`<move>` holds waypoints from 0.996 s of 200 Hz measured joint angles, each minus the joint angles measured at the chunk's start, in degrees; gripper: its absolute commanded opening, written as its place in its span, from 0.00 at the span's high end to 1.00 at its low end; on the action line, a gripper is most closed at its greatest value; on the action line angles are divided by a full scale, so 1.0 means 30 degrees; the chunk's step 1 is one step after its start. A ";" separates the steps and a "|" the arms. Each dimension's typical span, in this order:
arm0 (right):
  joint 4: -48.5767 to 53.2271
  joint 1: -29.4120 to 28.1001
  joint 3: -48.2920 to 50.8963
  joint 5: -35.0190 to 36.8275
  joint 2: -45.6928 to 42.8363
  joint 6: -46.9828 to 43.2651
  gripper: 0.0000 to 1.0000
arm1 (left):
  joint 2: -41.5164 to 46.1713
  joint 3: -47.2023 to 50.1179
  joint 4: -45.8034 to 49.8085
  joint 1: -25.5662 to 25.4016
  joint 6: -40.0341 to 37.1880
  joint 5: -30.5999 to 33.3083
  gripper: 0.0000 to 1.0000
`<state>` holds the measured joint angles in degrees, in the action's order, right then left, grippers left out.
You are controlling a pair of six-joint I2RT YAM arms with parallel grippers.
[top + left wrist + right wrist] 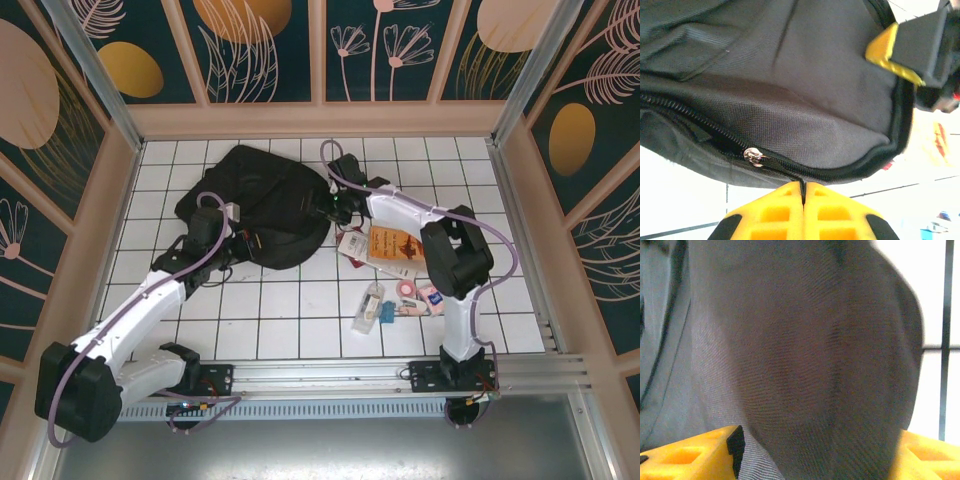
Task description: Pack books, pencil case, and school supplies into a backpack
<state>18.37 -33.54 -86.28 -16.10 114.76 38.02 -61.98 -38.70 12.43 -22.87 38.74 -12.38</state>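
L gripper: pads pressed flat together, no gap, pinching a thin black strip at the backpack's zip edge, just beside the metal zip slider. It sits at the bag's near-left side.

R gripper: fingers apart, moderately wide, w/ a fold of grey-black bag fabric filling the gap btwn them and touching both pads. Can't tell if it's clamped or just around it. It's at the bag's right edge.

Backpack lies flat and rumpled on the tiled table, far-left of centre. Long axis runs roughly far-left to near-right, rounded end twd the books. The zip line runs along its near side.

Orange book and white book lie just right of the bag. Clear packet, pink tape and blue card lie nearer, apart from the bag.
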 measured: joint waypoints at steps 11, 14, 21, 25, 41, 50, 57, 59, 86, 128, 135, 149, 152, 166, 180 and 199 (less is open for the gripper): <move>0.0240 0.0211 -0.0707 0.0379 0.0182 -0.0401 0.29 | 0.0000 0.0481 -0.0860 0.0000 0.0867 -0.0816 1.00; 0.0357 0.0255 -0.0933 0.0517 0.0204 -0.0539 0.28 | -0.0007 0.0561 -0.1027 -0.0007 0.1013 -0.0947 1.00; 0.0546 0.0335 -0.1392 0.0816 0.0226 -0.0816 0.24 | -0.0029 0.0772 -0.1501 0.0000 0.1566 -0.1384 1.00; 0.0685 0.0393 -0.1690 0.0991 0.0226 -0.1020 0.22 | -0.0051 0.0860 -0.1778 0.0000 0.1807 -0.1574 1.00; 0.0845 0.0525 -0.2514 0.1362 0.0211 -0.1654 0.16 | -0.0204 0.0940 -0.2499 0.0000 0.2499 -0.2135 0.73; 0.0889 0.0546 -0.2543 0.1639 0.0022 -0.1945 0.14 | -0.0262 0.0918 -0.2725 -0.0007 0.2601 -0.2397 0.62; 0.1093 0.0546 -0.2477 0.1953 -0.0138 -0.2229 0.14 | -0.0270 0.0838 -0.2688 0.0000 0.2579 -0.2528 0.55; 0.1115 0.0546 -0.2426 0.2011 -0.0204 -0.2324 0.14 | -0.0270 0.0794 -0.2652 -0.0007 0.2710 -0.2521 0.53; 0.1727 0.0350 -0.0896 0.2936 -0.2047 -0.3453 0.21 | 0.0729 -0.0204 -0.1202 -0.0022 0.1909 -0.1610 0.26; 0.2222 -0.1843 -0.0313 0.2798 -0.4663 -0.4051 0.31 | 0.3803 -0.2339 0.1749 -0.0022 0.1297 0.2623 0.22; 0.2229 -0.2346 -0.0335 0.2696 -0.4758 -0.4036 0.31 | 0.3927 -0.2514 0.2113 -0.0022 0.1319 0.3264 0.22; 0.2317 -0.3432 -0.0517 0.2484 -0.4619 -0.4007 0.31 | 0.3898 -0.2645 0.2929 -0.0022 0.1588 0.4626 0.22; 0.2397 -0.3723 -0.0619 0.2433 -0.4495 -0.4007 0.31 | 0.3876 -0.2645 0.3118 -0.0022 0.1719 0.4940 0.22; 0.2637 -0.4685 -0.1224 0.2339 -0.3832 -0.3993 0.31 | 0.3723 -0.2645 0.4175 -0.0022 0.2229 0.6492 0.22; 0.2834 -0.5523 -0.1887 0.2346 -0.2980 -0.3993 0.31 | 0.3723 -0.2645 0.5151 -0.0022 0.2943 0.8138 0.22; 0.3177 -0.6346 -0.2732 0.2346 -0.1778 -0.3993 0.32 | 0.4160 -0.2637 0.6091 -0.0022 0.3993 1.0171 0.23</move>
<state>27.90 -52.58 -94.48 -9.06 109.43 26.04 -49.50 -46.61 30.70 -22.94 50.72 18.13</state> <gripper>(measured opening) 0.688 0.774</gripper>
